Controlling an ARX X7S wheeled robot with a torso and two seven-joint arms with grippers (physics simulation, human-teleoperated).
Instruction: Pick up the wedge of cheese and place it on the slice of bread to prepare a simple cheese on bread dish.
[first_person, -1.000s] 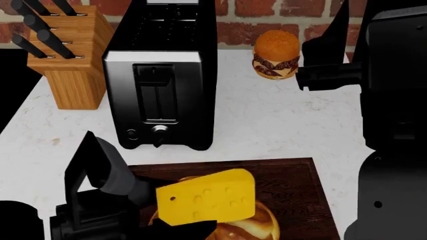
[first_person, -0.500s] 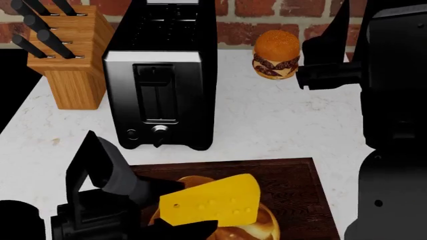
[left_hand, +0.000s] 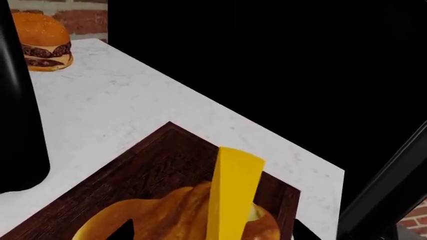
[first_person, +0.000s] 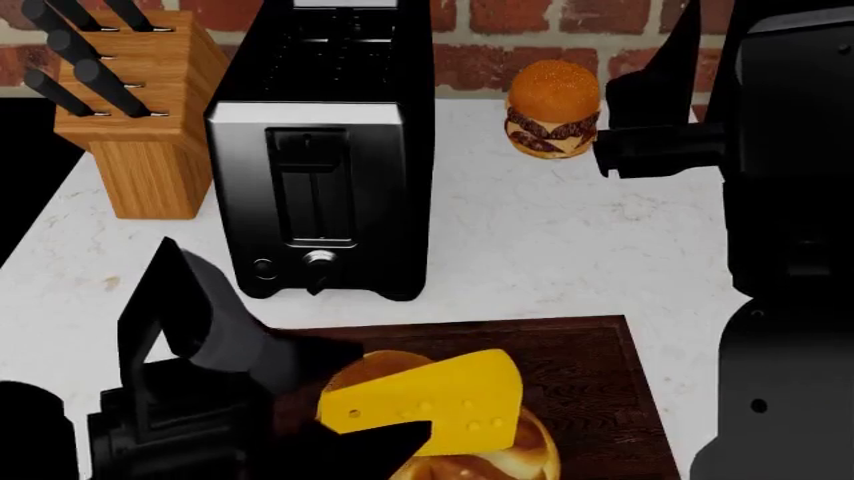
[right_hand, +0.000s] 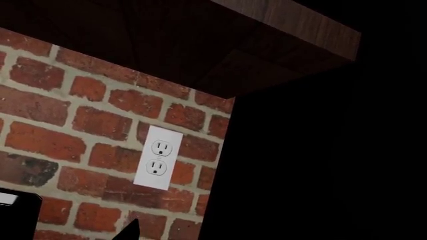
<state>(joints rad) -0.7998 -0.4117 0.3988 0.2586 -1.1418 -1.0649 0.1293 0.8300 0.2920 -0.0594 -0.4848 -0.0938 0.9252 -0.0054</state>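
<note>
Head view: left gripper (first_person: 350, 415) is sitting low at the near-left corner of the dark wooden cutting board (first_person: 587, 370), jaws open around the wedge of cheese (first_person: 424, 405) at its narrow end. The cheese is lying tilted, holed face toward the camera, and overlapping the top of the slice of bread (first_person: 467, 462), which is a glossy golden loaf on the board. Can't tell from here if cheese and bread are actually touching. Black toaster (first_person: 324, 150) is standing just behind the board, knife block (first_person: 131, 115) to its left, burger (first_person: 551, 110) near the brick wall. Right arm is hanging raised at the right edge, well apart from the board; its gripper state isn't readable here.

Left wrist view: the cheese (left_hand: 232, 192) is showing edge-on as a thin yellow slab, standing over the loaf (left_hand: 167, 220). The board (left_hand: 153, 165) is lying on the white counter (left_hand: 133, 100), with the burger (left_hand: 41, 42) far off by the wall.

Right wrist view: only brick wall (right_hand: 80, 130), a white outlet (right_hand: 159, 157) and the underside of a dark cabinet (right_hand: 200, 45) are showing. A fingertip sliver is peeking in at the edge; can't tell opening.
</note>
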